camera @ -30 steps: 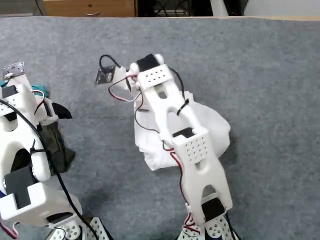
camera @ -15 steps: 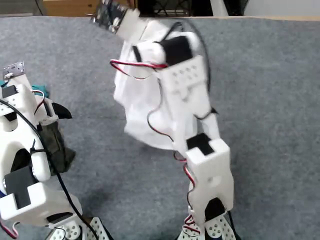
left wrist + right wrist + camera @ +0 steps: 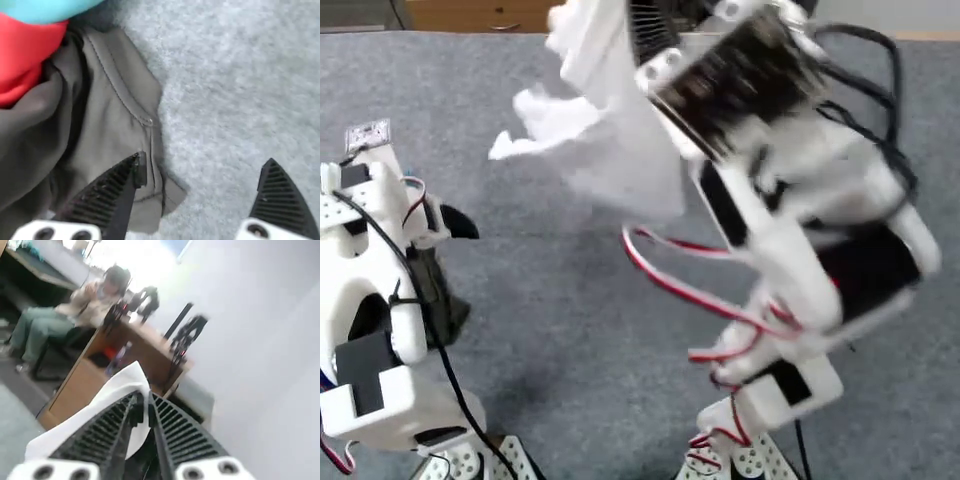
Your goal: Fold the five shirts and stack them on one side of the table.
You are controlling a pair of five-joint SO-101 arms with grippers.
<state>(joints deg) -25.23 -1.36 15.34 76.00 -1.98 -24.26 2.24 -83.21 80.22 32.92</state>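
1. Tabletop (image 3: 550,300): grey felt-like cover. A wooden cabinet (image 3: 480,14) stands past its far edge.
2. Right arm (image 3: 800,230): reared up high and close to the high camera. Its wrist is above the far middle of the tabletop.
3. White shirt (image 3: 610,150): in the air, clear of the tabletop. It hangs crumpled from the right arm's wrist end over the far centre, with one loose corner sticking out toward the left side.
4. Left arm (image 3: 365,290): low over the left edge of the tabletop, above the pile of shirts.
5. Dark grey shirt (image 3: 105,115): lies on the tabletop at the left side under the left arm. Its hemmed corner points out onto bare cover.
6. Red shirt (image 3: 25,55): bunched against the dark grey shirt and touching it.
7. Teal shirt (image 3: 45,6): touching the red one, on its far side from the dark grey shirt.
8. Right tool (image 3: 146,402): pressed together, pinching a fold of the white shirt.
9. Left tool (image 3: 206,167): spread wide and holding nothing. One finger is over the dark grey shirt's hem and the other over bare tabletop.
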